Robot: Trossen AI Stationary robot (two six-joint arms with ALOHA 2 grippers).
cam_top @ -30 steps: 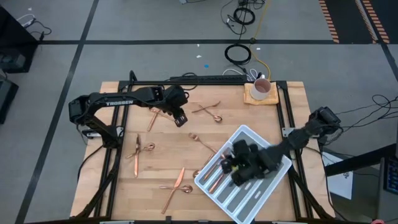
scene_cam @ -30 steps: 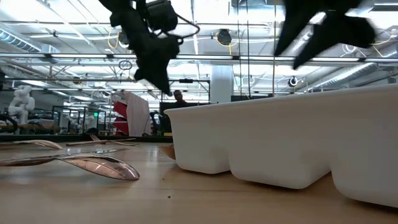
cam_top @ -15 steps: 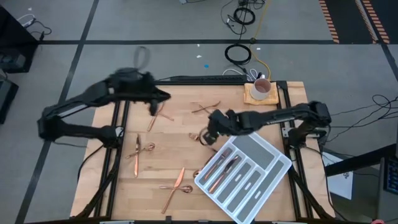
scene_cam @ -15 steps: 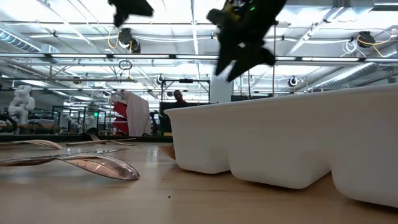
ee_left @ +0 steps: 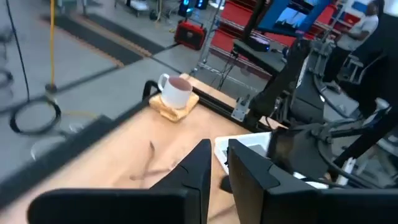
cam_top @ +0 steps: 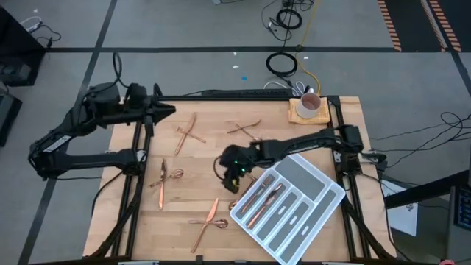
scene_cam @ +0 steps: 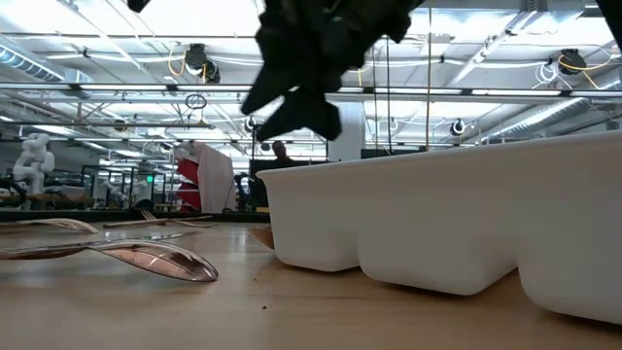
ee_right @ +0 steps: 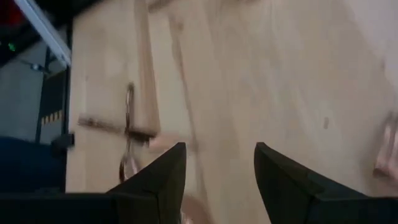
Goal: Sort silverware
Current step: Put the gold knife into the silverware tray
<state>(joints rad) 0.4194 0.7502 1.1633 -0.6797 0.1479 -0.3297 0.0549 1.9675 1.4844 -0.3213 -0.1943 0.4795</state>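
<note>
Copper silverware lies scattered on the wooden table: a crossed pair (cam_top: 185, 133), another pair (cam_top: 246, 129), a pair near the left edge (cam_top: 163, 177) and a near group (cam_top: 209, 219). A few pieces lie in the white divided tray (cam_top: 309, 193), in its left compartments (cam_top: 263, 202). My right gripper (cam_top: 230, 171) hangs open above the table just left of the tray; its wrist view shows the open fingers (ee_right: 217, 180) over bare wood, with silverware (ee_right: 129, 124) ahead. My left gripper (cam_top: 168, 110) is drawn back to the far-left corner, with its fingers close together (ee_left: 219, 165) and nothing held.
A white mug (cam_top: 309, 104) stands on a wooden coaster at the table's far-right corner. The tray sits askew at the near right. In the low view, a spoon (scene_cam: 146, 258) lies to the left of the tray wall (scene_cam: 437, 233). Bare wood shows mid-table.
My right gripper has swung from above the tray toward the table's left, first to the far side of the tray and then down to the spot just left of it. My left arm has pulled back from the table's middle to the far-left corner. No silverware has visibly moved.
</note>
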